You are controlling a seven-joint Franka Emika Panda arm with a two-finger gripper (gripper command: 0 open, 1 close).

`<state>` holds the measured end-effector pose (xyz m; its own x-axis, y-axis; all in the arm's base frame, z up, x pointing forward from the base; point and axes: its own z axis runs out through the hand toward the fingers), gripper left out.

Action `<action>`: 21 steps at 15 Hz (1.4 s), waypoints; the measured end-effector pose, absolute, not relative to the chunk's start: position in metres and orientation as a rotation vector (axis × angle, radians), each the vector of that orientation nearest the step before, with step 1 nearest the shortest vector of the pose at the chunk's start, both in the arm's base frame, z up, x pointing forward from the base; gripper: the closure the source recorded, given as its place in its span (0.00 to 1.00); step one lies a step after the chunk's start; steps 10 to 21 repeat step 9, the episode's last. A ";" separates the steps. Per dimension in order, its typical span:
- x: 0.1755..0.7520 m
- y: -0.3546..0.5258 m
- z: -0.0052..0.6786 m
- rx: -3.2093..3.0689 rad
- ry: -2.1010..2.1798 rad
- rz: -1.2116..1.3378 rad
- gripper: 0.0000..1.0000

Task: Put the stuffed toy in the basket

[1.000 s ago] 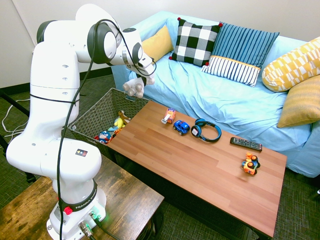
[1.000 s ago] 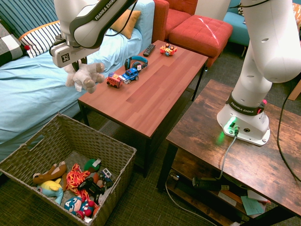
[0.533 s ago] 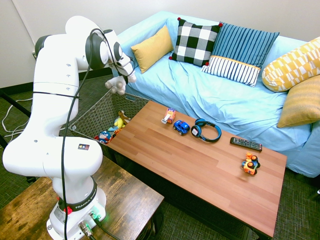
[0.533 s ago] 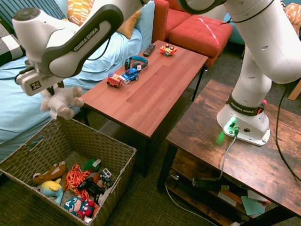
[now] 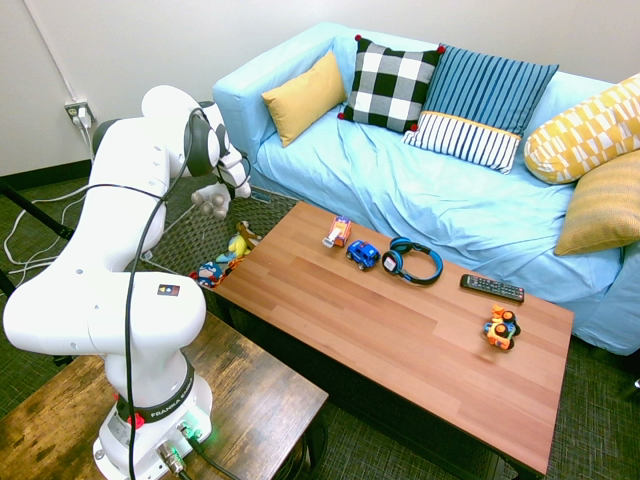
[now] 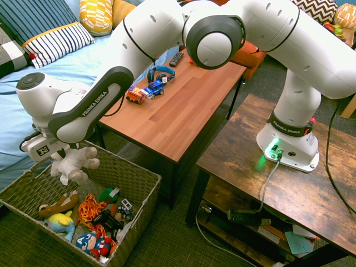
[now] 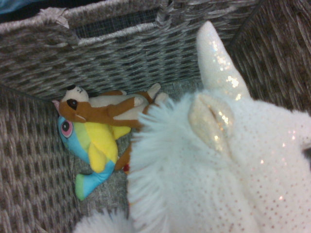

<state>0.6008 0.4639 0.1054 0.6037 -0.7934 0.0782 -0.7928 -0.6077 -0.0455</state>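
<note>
gripper (image 6: 67,149) closed tight on the unicorn (image 6: 72,164) — i have it by the body, at the left of the second exterior view, hanging over the basket (image 6: 146,177) and not down among the toys. in the wrist view its pale, glittery horn (image 7: 219,63) points toward the woven wall, with a brown plush (image 7: 114,109) and a blue-and-yellow plush (image 7: 92,141) lying in the basket beyond. lower left in the second exterior view, the basket also holds a red-and-blue figure (image 6: 93,243) and some orange strings (image 6: 90,211). on the table (image 5: 400,350), in the first exterior view — a blue car (image 5: 362,256) near the middle, headphones (image 5: 415,262) beside it, a remote (image 5: 492,288) to the right.
</note>
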 end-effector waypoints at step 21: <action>0.644 0.430 0.151 -2.812 1.380 -0.064 0.00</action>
